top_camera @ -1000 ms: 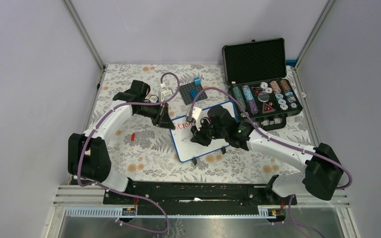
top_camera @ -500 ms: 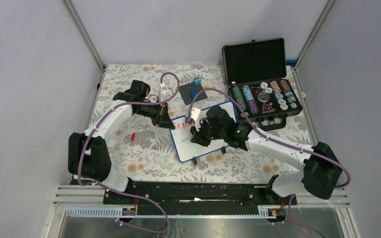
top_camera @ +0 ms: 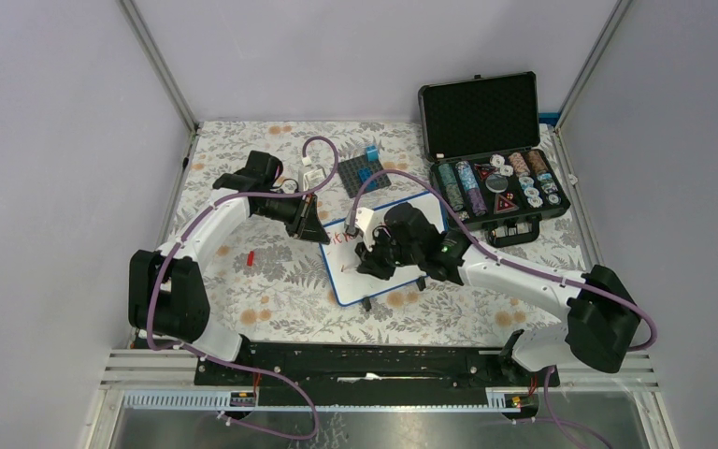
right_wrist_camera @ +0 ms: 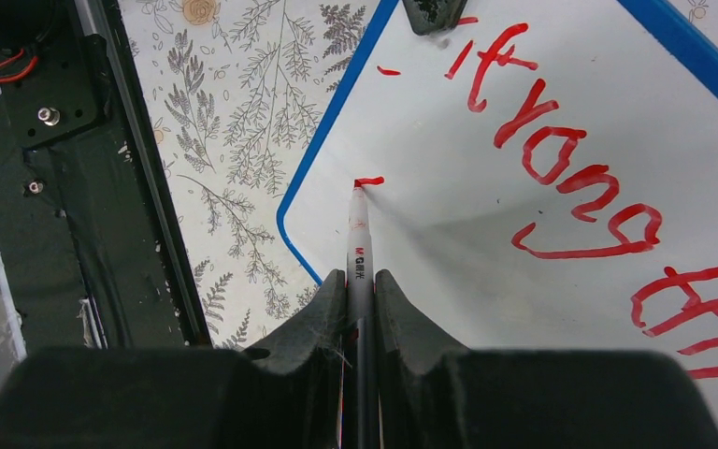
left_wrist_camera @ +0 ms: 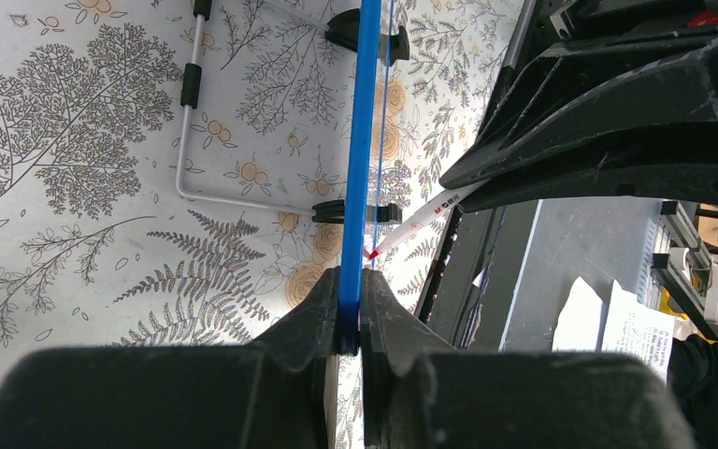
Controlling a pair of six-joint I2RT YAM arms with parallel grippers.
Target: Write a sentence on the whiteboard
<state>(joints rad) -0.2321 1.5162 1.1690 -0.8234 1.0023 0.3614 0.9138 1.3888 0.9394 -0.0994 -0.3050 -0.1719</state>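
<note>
Blue rim point(left_wrist_camera: 360, 140): thin and smooth with rounded corners, framing the whiteboard point(top_camera: 351, 279), which sits mid-table on fern-print cloth.
Left jaws: clamped on the board's far-left edge, the rim pinched edge-on between black pads point(left_wrist_camera: 310, 313).
Right jaws: squeezed on a slim marker point(right_wrist_camera: 359, 245), its red tip touching the glossy white just inside the rim.
Writing: looping red strokes.
Room: bare white around the tip; the black case point(top_camera: 491, 154) is well apart on the right.

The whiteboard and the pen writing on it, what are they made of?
The whiteboard looks like a smooth, glossy coated sheet: it shows soft shadows and takes red ink cleanly. Its blue rim seems plastic, evenly coloured and slightly shiny, though painted metal is possible. The pen looks like white plastic with printed lettering and a red tip.
</note>
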